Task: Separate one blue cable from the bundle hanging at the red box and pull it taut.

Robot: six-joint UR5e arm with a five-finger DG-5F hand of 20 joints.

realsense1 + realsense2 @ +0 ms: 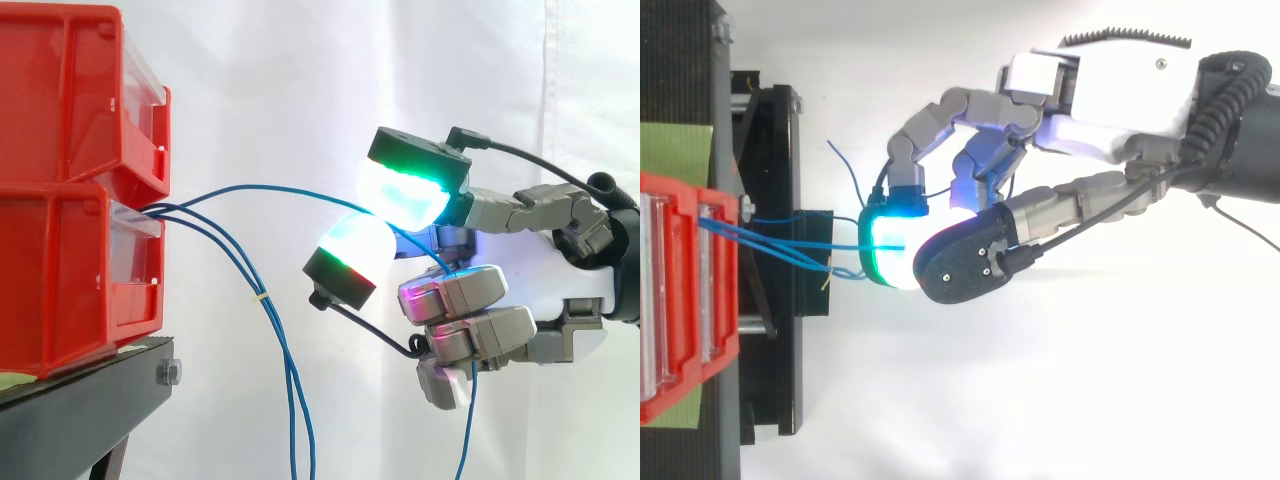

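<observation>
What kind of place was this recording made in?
Likely a robot lab test rig: stacked red bins on a black stand, a white curtain behind, and the hand pinching a blue cable.

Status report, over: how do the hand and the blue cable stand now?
Hand shut on one blue cable, pinched between glowing pads. Cable bows from red box, not yet taut. Other cables hang clear below.
</observation>
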